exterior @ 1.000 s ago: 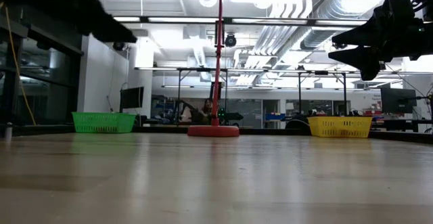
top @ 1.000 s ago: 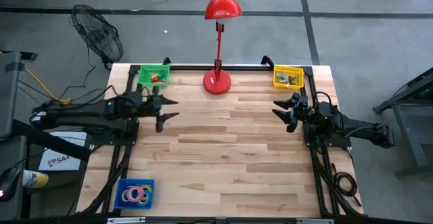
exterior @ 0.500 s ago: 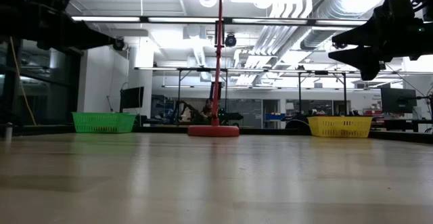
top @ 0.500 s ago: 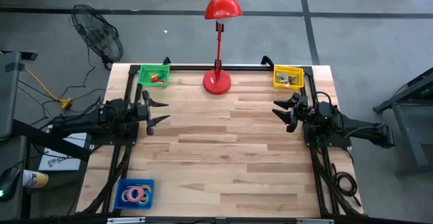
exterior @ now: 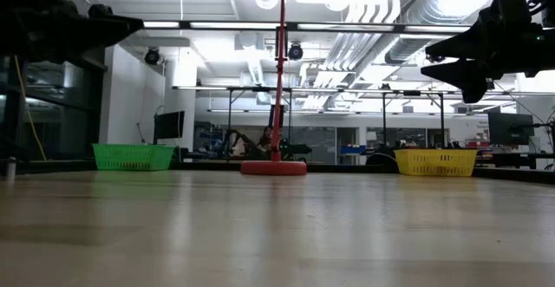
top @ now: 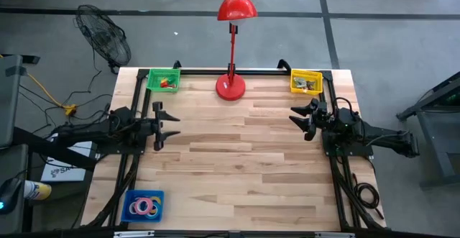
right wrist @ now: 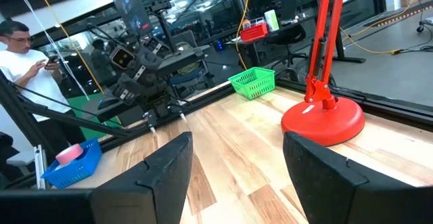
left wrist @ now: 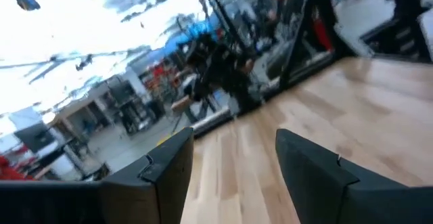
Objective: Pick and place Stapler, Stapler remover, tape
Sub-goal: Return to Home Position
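Left gripper (top: pixel 169 124): spread, empty, left edge of surface (top: pixel 244 159). Right gripper (top: pixel 296 116): spread, empty, right edge. Step, judged: homing. Next: park both arms; nothing to grasp.

The left wrist view is blurred. Items inside the green basket (top: pixel 150 80) and yellow basket (top: pixel 293 82) are too small to identify. The red lamp (exterior: pixel 278 79) is cut off at the low view's top edge.

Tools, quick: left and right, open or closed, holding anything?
Left tool: open, holding nothing.
Right tool: open, holding nothing.
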`<state>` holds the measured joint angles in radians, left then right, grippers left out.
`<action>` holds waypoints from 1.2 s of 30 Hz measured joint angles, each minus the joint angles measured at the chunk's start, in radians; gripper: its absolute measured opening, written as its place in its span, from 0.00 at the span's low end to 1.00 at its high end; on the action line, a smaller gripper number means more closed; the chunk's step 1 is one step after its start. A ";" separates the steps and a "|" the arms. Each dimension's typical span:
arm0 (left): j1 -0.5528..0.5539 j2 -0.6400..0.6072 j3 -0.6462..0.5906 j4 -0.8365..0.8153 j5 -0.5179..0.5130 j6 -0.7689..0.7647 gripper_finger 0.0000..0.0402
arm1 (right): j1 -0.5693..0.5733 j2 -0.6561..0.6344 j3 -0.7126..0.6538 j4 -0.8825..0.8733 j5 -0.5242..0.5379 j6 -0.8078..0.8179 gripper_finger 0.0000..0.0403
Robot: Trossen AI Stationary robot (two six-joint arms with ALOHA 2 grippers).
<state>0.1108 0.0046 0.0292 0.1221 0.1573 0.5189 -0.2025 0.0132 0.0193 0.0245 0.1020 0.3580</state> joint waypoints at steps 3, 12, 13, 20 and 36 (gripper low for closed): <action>0.000 0.002 -0.011 0.002 0.017 0.002 0.51 | 0.000 0.000 0.000 0.000 0.000 0.000 0.55; 0.000 0.002 -0.015 -0.041 -0.014 0.080 0.51 | 0.000 0.000 0.000 -0.001 0.000 0.000 0.55; 0.000 0.002 -0.015 -0.060 -0.016 0.080 0.51 | 0.000 0.000 0.000 -0.001 0.000 0.000 0.55; 0.000 0.002 -0.016 -0.088 -0.041 0.079 0.51 | 0.000 0.000 0.000 -0.001 0.000 0.000 0.55; 0.000 0.002 -0.018 -0.090 -0.044 0.079 0.51 | 0.000 0.000 0.000 -0.001 0.000 0.000 0.55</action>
<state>0.1112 0.0067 0.0116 0.0322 0.1131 0.5980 -0.2027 0.0132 0.0193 0.0235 0.1017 0.3580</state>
